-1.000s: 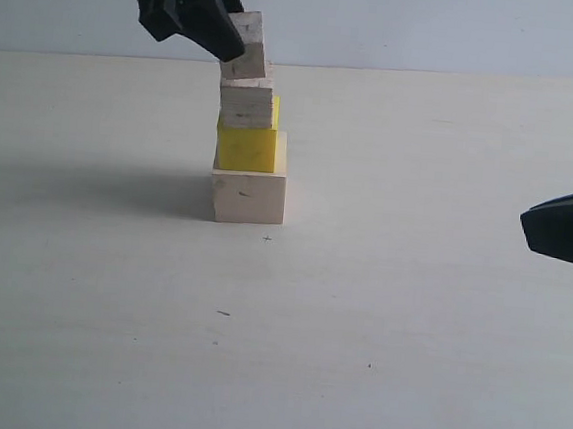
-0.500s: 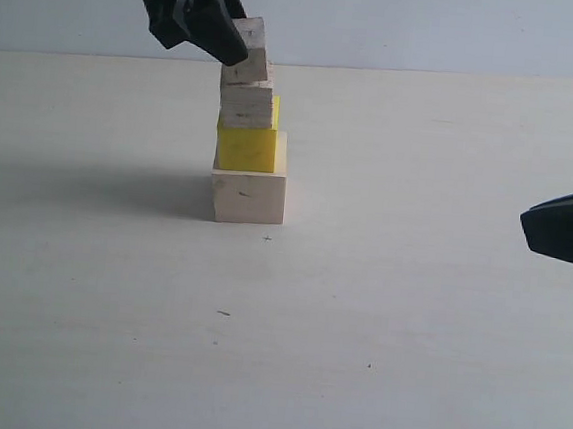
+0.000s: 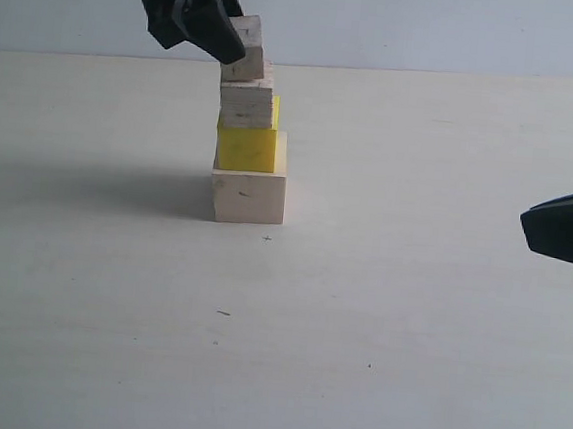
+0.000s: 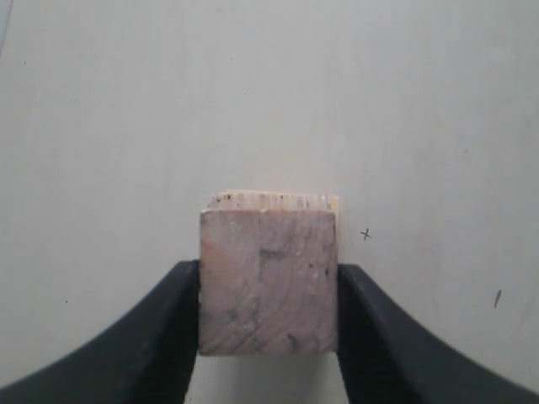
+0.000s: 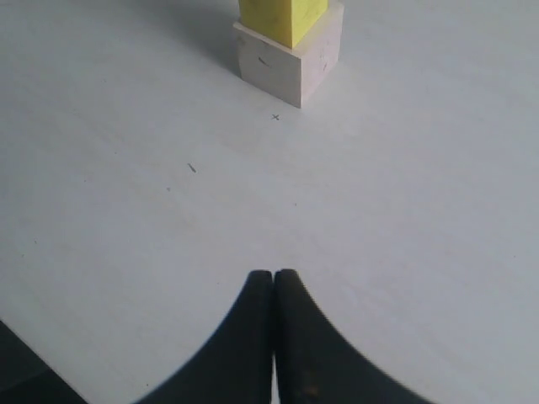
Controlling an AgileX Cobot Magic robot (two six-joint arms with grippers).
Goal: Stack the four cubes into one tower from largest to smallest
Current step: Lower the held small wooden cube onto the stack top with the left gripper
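The large pale cube [image 3: 248, 195] stands on the table with the yellow cube [image 3: 245, 148] on it and the grainy pale cube [image 3: 247, 107] on the yellow one. My left gripper [image 3: 231, 41] is shut on the small pale cube [image 3: 246, 48], which is slightly tilted right over the grainy cube; I cannot tell whether they touch. In the left wrist view the small cube [image 4: 268, 282] sits between both fingers [image 4: 160, 337], with the grainy cube's edge [image 4: 269, 200] just past it. My right gripper [image 5: 274, 276] is shut and empty, well away from the large cube [image 5: 290, 61] and the yellow cube [image 5: 282, 17].
The pale table [image 3: 378, 313] carries only small dark specks and a tiny cross mark [image 3: 267, 238] in front of the tower. The right arm [image 3: 566, 234] juts in at the right edge. A wall runs behind the table.
My left gripper has shifted slightly with the small cube, which now sits a touch lower over the stack. The three stacked cubes and the right arm have not moved.
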